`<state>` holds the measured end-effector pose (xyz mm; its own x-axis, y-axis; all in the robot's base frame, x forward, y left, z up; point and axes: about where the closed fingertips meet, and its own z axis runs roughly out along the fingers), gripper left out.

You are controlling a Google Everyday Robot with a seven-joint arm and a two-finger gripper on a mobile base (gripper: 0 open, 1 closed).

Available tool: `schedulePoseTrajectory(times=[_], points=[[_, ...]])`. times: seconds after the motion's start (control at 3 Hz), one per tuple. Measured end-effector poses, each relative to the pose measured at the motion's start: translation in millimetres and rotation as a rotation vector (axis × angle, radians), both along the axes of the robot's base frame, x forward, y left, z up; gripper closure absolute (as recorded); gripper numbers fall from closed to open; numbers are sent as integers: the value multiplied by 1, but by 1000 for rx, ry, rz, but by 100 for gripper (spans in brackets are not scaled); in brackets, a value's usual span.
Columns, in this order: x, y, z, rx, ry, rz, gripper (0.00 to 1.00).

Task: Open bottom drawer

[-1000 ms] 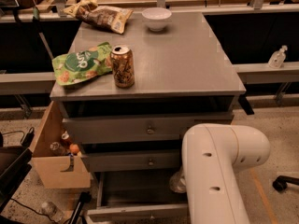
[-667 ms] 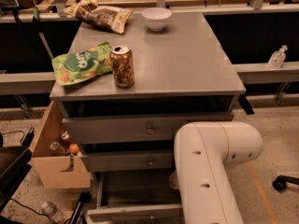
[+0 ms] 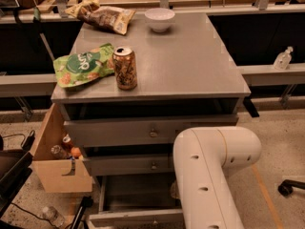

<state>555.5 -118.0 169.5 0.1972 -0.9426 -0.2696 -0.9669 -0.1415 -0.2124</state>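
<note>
The grey cabinet (image 3: 190, 66) has three drawers. The bottom drawer (image 3: 125, 217) stands pulled out toward me, its slim front at the lower edge of the camera view and its dark inside open to view. The mid drawer front (image 3: 128, 165) and the top drawer front (image 3: 124, 131) are each a little way out. My white arm (image 3: 209, 175) reaches down over the right side of the bottom drawer. My gripper (image 3: 174, 191) is mostly hidden behind the arm; only a grey bit shows at the drawer's right inside.
On the cabinet top stand a can (image 3: 125, 68), a green snack bag (image 3: 81, 69), a brown snack bag (image 3: 102, 15) and a white bowl (image 3: 159, 19). A cardboard box (image 3: 57, 168) with bottles stands at the left. A plastic bottle (image 3: 51, 214) lies on the floor.
My arm has shifted a little to the left over the bottom drawer. The drawers and the things on top have not moved.
</note>
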Motion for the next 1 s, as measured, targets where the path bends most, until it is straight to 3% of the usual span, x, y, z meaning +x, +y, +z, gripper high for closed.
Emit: schedulePoseTrajectory(times=[0.33, 1.0], points=[[-57, 16, -19, 64, 73, -41, 100], [-76, 24, -22, 82, 113, -56, 100]])
